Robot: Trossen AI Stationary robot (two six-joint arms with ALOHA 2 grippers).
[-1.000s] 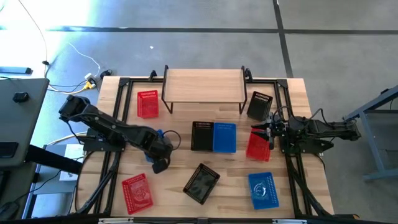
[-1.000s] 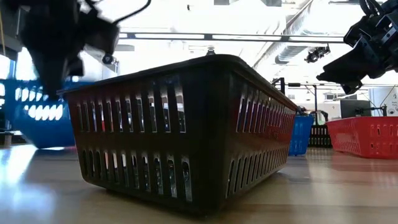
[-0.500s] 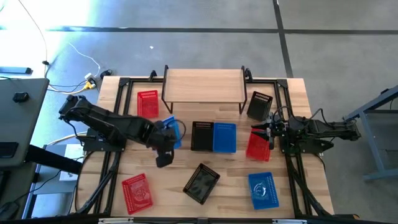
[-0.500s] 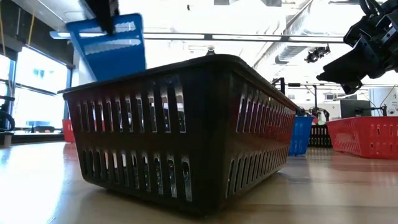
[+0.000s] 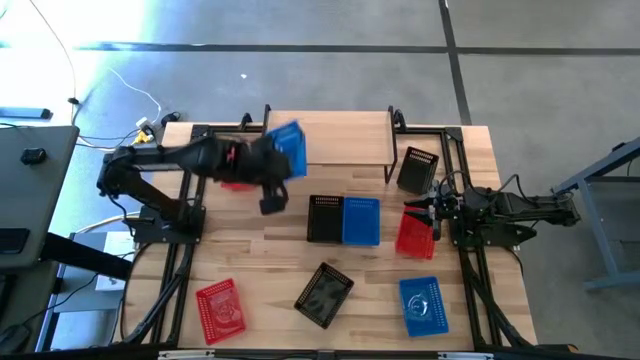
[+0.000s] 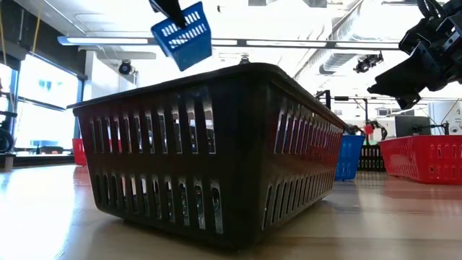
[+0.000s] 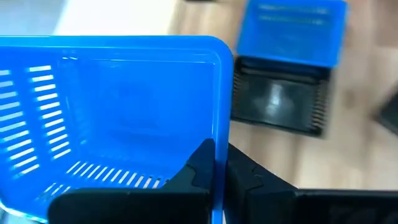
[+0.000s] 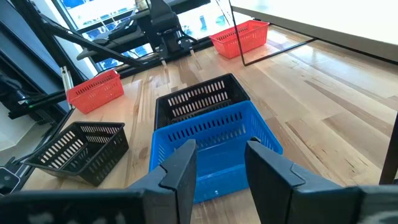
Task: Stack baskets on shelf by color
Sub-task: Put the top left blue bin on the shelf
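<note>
Blue basket (image 5: 288,150) pinched by its rim in left gripper (image 5: 268,163), above shelf's (image 5: 345,135) left edge; right gripper (image 5: 428,213) part open.

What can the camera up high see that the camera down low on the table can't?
Only the high view shows the shelf, the red basket near the front left, and the whole table with both arms. Only the low view shows the room's ceiling lights and the slotted side of a black basket filling its picture. Both show the left gripper carrying a blue basket up in the air, with the right gripper waiting, open.
</note>
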